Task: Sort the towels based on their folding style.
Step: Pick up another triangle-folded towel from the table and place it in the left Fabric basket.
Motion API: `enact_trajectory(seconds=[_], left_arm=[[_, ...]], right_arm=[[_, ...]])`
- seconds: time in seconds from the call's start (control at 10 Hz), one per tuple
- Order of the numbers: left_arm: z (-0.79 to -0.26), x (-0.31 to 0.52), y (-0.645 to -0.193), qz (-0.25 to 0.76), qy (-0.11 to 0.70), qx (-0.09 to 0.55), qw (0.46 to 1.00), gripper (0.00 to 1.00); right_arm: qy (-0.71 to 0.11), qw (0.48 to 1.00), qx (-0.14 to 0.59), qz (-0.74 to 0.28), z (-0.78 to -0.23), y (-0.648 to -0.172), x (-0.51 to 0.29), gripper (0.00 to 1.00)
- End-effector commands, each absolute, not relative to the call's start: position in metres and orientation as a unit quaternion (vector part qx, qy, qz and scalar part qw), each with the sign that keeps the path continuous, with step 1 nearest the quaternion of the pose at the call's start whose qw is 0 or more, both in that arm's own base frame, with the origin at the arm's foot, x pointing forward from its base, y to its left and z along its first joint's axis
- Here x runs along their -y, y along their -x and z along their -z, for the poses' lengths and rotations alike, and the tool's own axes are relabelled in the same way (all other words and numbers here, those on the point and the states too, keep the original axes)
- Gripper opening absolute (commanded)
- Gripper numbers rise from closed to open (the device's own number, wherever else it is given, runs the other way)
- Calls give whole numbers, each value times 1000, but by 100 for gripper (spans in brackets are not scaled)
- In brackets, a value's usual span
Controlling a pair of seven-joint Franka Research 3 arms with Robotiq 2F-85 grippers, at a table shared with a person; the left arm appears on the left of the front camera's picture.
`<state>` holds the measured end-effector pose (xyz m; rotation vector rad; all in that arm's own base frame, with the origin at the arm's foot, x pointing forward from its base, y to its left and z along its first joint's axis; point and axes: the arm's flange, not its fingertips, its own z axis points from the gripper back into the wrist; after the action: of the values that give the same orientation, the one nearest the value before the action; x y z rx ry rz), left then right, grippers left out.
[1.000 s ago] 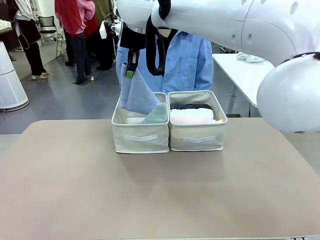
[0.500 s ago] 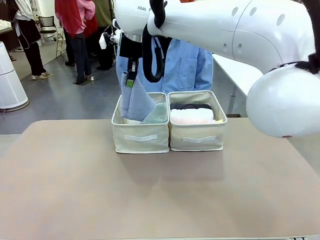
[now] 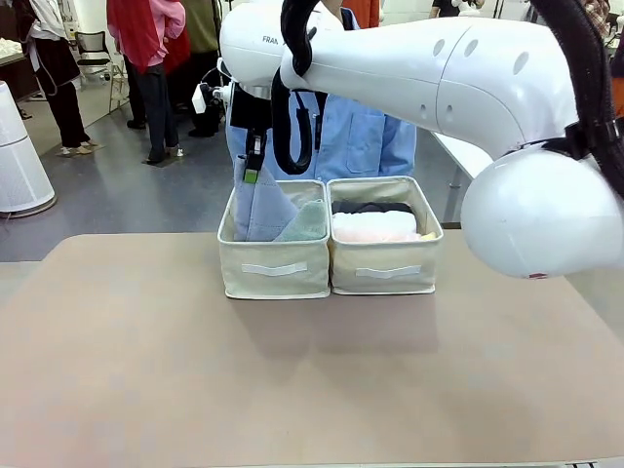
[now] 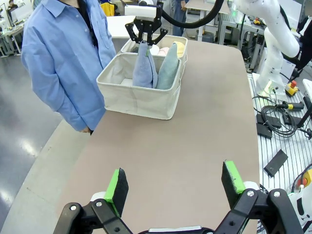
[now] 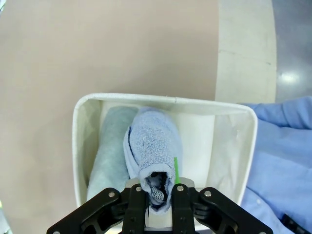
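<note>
Two cream bins sit side by side at the far edge of the tabletop (image 3: 292, 390), and my right end effector (image 3: 253, 175) is pinched shut on the tip of the lavender-blue cone towel (image 3: 259, 205), which I have lowered over the last second from hanging above the left bin (image 3: 275, 268) to resting partly inside it, just beside the pale green cone towel (image 3: 306, 223). In the right wrist view the towel (image 5: 152, 151) hangs from between the closed fingers into the bin, with the green one (image 5: 108, 151) lying alongside. The right bin (image 3: 386, 268) holds the rolls; I can make out a dark one and a pale pink-white one on top, the others are hard to tell. My left end effector (image 4: 175, 183) hangs spread wide and empty above the near tabletop. I judge the sort nearly finished: the last cone only needs releasing. A person in a blue shirt (image 3: 366, 122) stands close behind the bins.
</note>
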<state>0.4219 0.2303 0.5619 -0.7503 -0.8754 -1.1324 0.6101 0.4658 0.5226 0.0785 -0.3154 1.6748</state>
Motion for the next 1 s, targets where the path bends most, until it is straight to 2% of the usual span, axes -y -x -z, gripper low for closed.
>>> enact_trajectory(seconds=[0.0, 0.9], left_arm=[[-564, -230, -420, 505, 338, 397, 688, 100], [-564, -230, -420, 505, 338, 397, 688, 100]], right_arm=[[-22, 650, 138, -747, -528, -631, -483, 16], [-43, 634, 84, -768, -486, -641, -503, 16]])
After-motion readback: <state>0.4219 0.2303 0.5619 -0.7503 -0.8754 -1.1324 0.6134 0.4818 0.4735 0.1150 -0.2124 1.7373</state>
